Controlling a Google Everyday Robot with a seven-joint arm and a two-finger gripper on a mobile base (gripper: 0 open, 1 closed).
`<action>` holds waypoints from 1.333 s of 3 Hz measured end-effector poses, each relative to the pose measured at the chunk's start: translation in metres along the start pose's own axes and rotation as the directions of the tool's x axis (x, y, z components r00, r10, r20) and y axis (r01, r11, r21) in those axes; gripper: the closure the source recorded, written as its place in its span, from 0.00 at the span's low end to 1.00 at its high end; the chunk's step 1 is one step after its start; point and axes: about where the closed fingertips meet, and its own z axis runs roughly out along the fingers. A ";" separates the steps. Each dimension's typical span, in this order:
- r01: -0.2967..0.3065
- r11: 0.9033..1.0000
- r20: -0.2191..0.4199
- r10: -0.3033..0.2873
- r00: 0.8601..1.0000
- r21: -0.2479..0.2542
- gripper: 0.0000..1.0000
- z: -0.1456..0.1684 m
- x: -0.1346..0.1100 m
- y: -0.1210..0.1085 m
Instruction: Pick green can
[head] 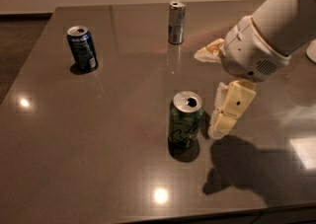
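Note:
The green can stands upright near the middle of the dark table. It is dark green with pale scribbled lettering and an opened silver top. My gripper hangs from the white arm that comes in from the upper right. Its cream fingers point down, just right of the can and close to it, with the tips still well above the table top. I see no contact with the can.
A blue can stands at the back left. A taller slim silver can stands at the back centre. A pale crumpled item sits at the left side of the arm's wrist. The table's front edge runs along the bottom.

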 end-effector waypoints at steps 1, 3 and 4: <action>0.060 0.996 0.024 -0.058 0.998 -0.064 0.00 0.027 -0.017 0.015; 0.102 0.988 0.019 -0.100 0.995 -0.118 0.43 0.051 -0.025 0.025; 0.119 0.985 0.032 -0.116 0.993 -0.121 0.66 0.045 -0.031 0.027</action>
